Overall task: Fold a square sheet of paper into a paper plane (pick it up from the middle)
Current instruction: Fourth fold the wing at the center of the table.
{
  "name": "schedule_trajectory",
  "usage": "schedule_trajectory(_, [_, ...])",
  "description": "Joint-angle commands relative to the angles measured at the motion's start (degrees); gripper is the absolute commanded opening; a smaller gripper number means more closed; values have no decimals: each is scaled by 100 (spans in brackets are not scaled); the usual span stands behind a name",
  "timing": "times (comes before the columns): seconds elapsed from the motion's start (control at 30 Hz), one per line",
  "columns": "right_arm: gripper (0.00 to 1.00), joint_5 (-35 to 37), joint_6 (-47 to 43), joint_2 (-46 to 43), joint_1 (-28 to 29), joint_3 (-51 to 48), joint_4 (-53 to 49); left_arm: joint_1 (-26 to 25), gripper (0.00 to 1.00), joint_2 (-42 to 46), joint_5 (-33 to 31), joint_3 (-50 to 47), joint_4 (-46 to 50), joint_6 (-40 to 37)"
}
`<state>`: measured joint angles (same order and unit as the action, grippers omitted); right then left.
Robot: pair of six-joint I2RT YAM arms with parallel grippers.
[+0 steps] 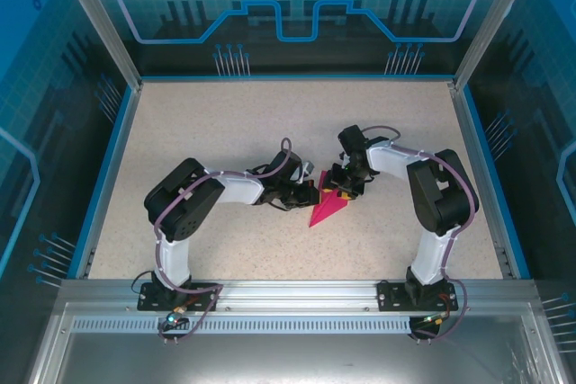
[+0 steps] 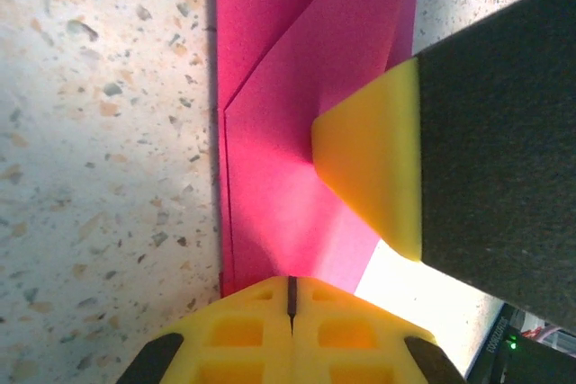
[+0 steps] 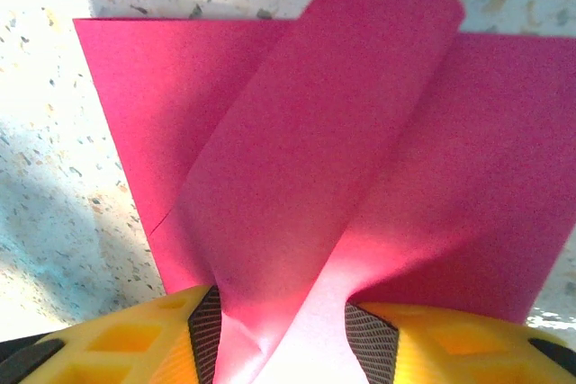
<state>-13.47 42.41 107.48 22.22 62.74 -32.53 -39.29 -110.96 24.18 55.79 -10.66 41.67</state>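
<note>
Where my two arms meet: pink paper point(image 1: 329, 207) lies on the table point(image 1: 225, 132), just off centre toward 4 o'clock, folded to a point that aims at 7 o'clock.
Left gripper point(image 1: 304, 193): reaches in from 9 o'clock. Its wrist camera shows the jaws fully together, tips down at the paper's near edge. Pinching or only pressing, I can't tell.
Right gripper point(image 1: 345, 186): comes in from 1 o'clock. On its wrist camera I see it half open around a raised flap of the paper, which bows up between the two pads.
Right finger point(image 2: 369, 168): yellow tip resting on the paper, at 3 o'clock in the left wrist view.
Creases: one diagonal fold line, with straight layered edges beside it.
</note>
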Motion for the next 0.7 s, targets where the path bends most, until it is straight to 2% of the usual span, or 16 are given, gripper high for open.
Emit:
schedule_trajectory(0.0, [50,886,-119,1099,212,-507,249,-44,0,-110,-129,134,261,-159])
schedule_trajectory(0.43, [50,835,-155,1057,248,-411,185,-35,0,-172,-178,146,405,-168])
schedule_trajectory(0.67, [50,487,-205,-302,184,-421,245,-108,0,-255,-391,179,882,-293])
